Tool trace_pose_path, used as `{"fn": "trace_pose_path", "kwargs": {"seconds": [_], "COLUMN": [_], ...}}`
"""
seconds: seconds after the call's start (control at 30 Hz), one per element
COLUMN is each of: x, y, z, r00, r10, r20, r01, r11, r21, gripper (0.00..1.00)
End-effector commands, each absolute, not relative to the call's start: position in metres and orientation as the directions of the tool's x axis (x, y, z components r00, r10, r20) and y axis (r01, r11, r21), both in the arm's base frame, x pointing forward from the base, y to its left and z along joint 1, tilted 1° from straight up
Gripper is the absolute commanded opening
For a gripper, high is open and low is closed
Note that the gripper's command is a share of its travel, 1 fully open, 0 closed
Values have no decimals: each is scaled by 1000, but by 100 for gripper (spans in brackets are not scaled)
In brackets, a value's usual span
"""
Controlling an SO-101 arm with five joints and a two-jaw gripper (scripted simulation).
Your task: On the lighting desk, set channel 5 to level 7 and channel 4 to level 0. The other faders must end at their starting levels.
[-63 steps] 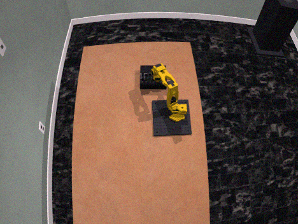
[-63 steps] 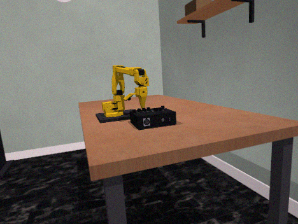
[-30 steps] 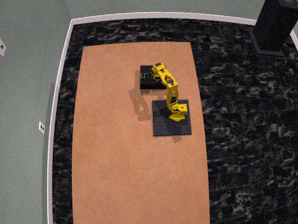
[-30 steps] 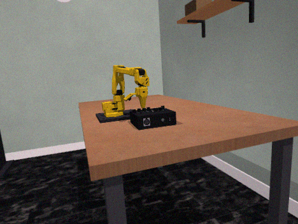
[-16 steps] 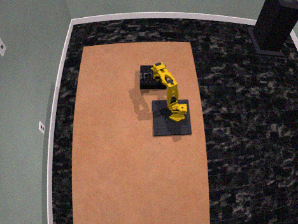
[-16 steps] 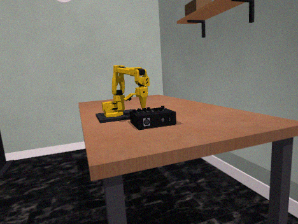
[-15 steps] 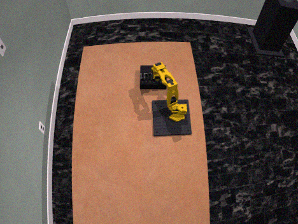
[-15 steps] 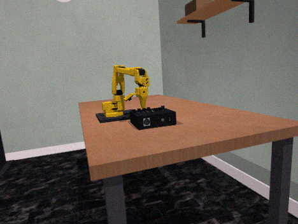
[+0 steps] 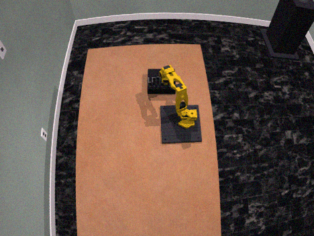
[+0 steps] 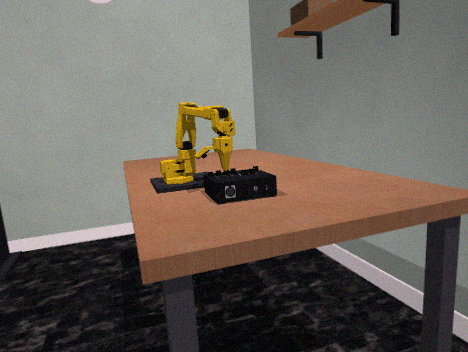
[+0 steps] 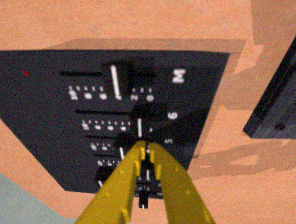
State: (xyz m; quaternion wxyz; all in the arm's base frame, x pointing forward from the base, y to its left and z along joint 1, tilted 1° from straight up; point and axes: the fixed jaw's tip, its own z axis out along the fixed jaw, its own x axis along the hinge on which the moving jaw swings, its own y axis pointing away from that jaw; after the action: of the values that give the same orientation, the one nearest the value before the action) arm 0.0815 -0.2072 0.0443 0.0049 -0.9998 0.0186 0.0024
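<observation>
The black lighting desk (image 9: pixel 154 88) (image 10: pixel 250 187) (image 11: pixel 45 105) lies on the table in front of the arm's base. In the wrist view its fader rows run across, marked M, 6 and 5 at the right end. The master fader cap (image 11: pixel 120 80) sits near mid-row. The channel 6 cap (image 11: pixel 146 112) lies just ahead of my jaws. My gripper (image 11: pixel 143 146) (image 9: pixel 164 76) (image 10: pixel 225 167) is shut and empty, and its tip points down onto the desk at the channel 5 row, beside a dark cap (image 11: pixel 123 142). Another cap (image 11: pixel 104 175) shows lower left; my jaws hide part of the lower rows.
The arm stands on a dark base plate (image 9: pixel 174 134) (image 10: pixel 160 185) (image 11: pixel 272 110) right behind the desk. The wooden table (image 9: pixel 134 184) (image 10: pixel 300 210) extends widely around. A black cabinet (image 9: pixel 290 27) stands on the floor far off.
</observation>
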Motion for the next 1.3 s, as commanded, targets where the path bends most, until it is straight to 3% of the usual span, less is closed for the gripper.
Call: {"fn": "trace_pose_path", "kwargs": {"seconds": [0.0, 1.27], "x": [79, 78], "y": [-209, -216], "z": [44, 44], "r00": [999, 999], "r10": [-43, -43], "r20": [-7, -7], "r01": [-43, -43], "r11": [-999, -999], "r21": [-15, -16], "gripper": [0, 0]}}
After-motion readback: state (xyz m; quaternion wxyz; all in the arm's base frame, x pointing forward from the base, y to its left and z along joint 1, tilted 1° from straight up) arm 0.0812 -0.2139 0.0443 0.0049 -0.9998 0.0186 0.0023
